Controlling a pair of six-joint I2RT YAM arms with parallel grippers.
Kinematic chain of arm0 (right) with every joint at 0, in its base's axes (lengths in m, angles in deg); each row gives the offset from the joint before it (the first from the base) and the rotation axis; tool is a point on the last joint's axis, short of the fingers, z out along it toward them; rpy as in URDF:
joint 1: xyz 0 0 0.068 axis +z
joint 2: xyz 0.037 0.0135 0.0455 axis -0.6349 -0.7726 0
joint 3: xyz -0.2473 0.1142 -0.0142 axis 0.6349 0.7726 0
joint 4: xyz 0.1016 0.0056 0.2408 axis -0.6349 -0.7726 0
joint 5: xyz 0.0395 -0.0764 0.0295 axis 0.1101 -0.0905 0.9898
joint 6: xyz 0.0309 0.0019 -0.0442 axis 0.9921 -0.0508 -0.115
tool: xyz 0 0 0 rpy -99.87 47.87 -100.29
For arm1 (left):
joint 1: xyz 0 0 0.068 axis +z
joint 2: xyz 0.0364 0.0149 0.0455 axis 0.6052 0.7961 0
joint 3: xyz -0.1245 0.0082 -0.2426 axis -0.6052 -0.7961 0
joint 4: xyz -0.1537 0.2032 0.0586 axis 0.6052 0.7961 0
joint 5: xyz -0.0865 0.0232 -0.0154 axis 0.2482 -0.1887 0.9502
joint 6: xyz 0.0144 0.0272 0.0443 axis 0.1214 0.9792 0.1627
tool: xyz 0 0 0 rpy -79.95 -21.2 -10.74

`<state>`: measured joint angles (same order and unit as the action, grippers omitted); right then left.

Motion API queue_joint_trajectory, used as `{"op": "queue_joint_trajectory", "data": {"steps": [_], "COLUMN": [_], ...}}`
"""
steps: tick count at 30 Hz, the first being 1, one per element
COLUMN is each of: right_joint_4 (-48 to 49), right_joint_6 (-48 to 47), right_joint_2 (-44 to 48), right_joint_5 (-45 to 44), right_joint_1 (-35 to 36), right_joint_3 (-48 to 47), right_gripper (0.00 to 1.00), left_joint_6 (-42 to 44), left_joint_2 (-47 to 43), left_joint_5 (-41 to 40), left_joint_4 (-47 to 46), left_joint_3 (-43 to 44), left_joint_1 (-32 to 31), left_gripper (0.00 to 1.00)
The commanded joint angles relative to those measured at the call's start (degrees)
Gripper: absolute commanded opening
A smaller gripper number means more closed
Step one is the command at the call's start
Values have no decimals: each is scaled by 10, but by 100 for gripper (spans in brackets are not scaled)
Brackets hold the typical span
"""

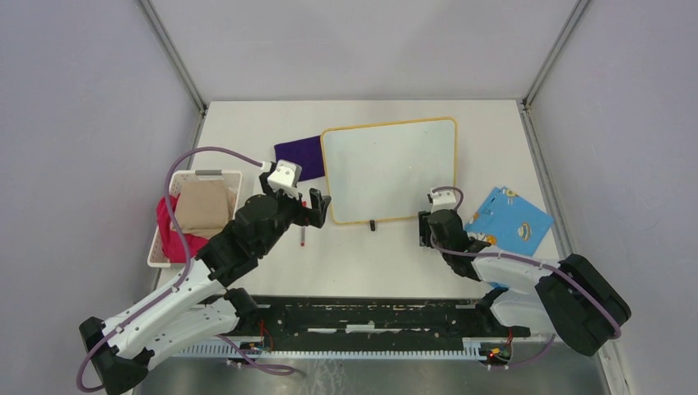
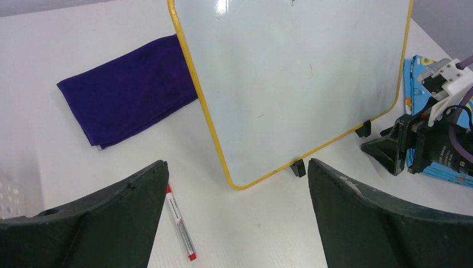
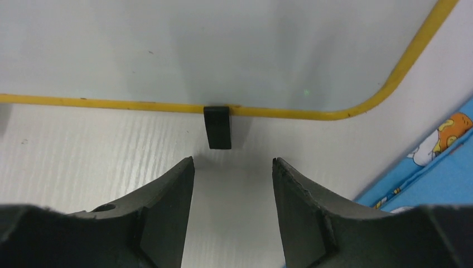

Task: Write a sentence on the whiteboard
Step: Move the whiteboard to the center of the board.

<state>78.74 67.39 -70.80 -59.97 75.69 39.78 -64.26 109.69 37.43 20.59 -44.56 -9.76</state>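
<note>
- The whiteboard (image 1: 388, 169) stands propped at an angle on the table, straight ahead of both pairs of fingers, and we see no writing on its glossy face.
- The left gripper (image 1: 317, 210) is spread wide and holds nothing. From its wrist, the board's near corner (image 2: 237, 181) sits just beyond the gap between the fingers.
- A marker (image 2: 179, 223) lies on the table just beside the left gripper's left finger, its upper end hidden under that finger. We cannot tell whether it is capped.
- The right gripper (image 3: 233, 162) is also parted and empty, and one black foot (image 3: 217, 127) of the board sits just beyond its fingertips, apart from them.
- We judge the board light, thin and stiff, with a slick face that gives fingers no purchase. The yellow frame or a foot is the place to hold or brace it, since it looks likely to slide under pen pressure.
- We judge the marker light, smooth and prone to roll, so it is best pinched across mid-barrel.
- A purple cloth (image 2: 128, 92) lies beyond the left fingers, and a blue cloth (image 1: 509, 220) lies just right of the right fingers.
</note>
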Motion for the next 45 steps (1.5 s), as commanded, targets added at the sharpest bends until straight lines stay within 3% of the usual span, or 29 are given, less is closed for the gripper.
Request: {"op": "queue_joint_trajectory", "data": {"steps": [1, 9, 27, 39, 45], "right_joint_4": [51, 63, 84, 70, 20], "right_joint_6": [-19, -27, 23, 34, 32], "right_joint_2": [-25, -70, -51, -55, -51], "right_joint_5": [18, 26, 88, 58, 2], "right_joint_1": [-12, -23, -8, 50, 73], "right_joint_3": [-38, -69, -23, -20, -35], "right_gripper": [59, 52, 19, 14, 11], "left_joint_6": [22, 22, 18, 16, 15], "left_joint_2": [-2, 1, 2, 3, 4], "left_joint_5": [-17, -17, -9, -7, -8], "left_joint_4": [-29, -29, -29, -29, -29], "left_joint_3": [0, 2, 4, 4, 4], "left_joint_1": [-2, -2, -2, -2, -2], "left_gripper": [100, 100, 100, 100, 100]}}
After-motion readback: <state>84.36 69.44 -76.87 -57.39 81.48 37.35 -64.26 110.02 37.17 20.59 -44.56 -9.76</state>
